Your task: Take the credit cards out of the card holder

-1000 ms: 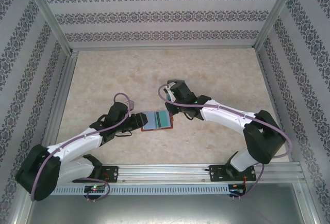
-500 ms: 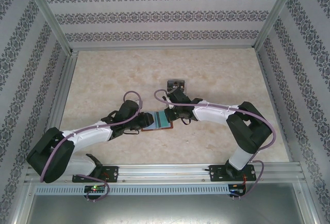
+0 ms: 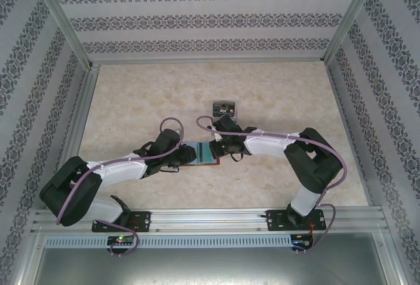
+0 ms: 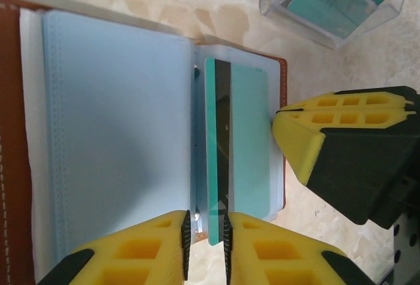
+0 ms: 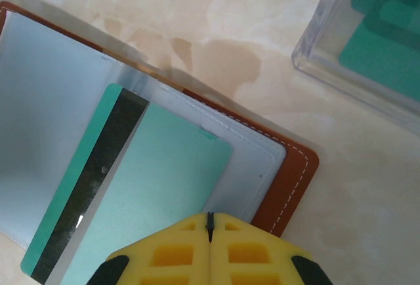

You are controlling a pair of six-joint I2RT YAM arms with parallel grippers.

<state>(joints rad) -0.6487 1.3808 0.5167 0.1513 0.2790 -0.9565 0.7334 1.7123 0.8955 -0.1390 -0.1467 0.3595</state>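
Right gripper, jaws together, is pinning the holder open between the grippers, while the left gripper, jaws a sliver apart at the card corner with grip unclear, is risking dragging the holder along should that pin slip.

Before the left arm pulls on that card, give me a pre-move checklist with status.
1. The card holder is open and lying flat: ok.
2. The teal card with the black stripe sits in the sleeve nearer the right gripper, its end lying between the fingers of the left gripper: ok.
3. The left gripper is clamped on the teal card: cannot tell; a narrow gap shows between its fingers.
4. The right gripper is shut with its tips at the holder's edge: ok. Whether it pins the holder down: cannot tell.
5. The clear box holding more cards stands apart from the holder: ok.
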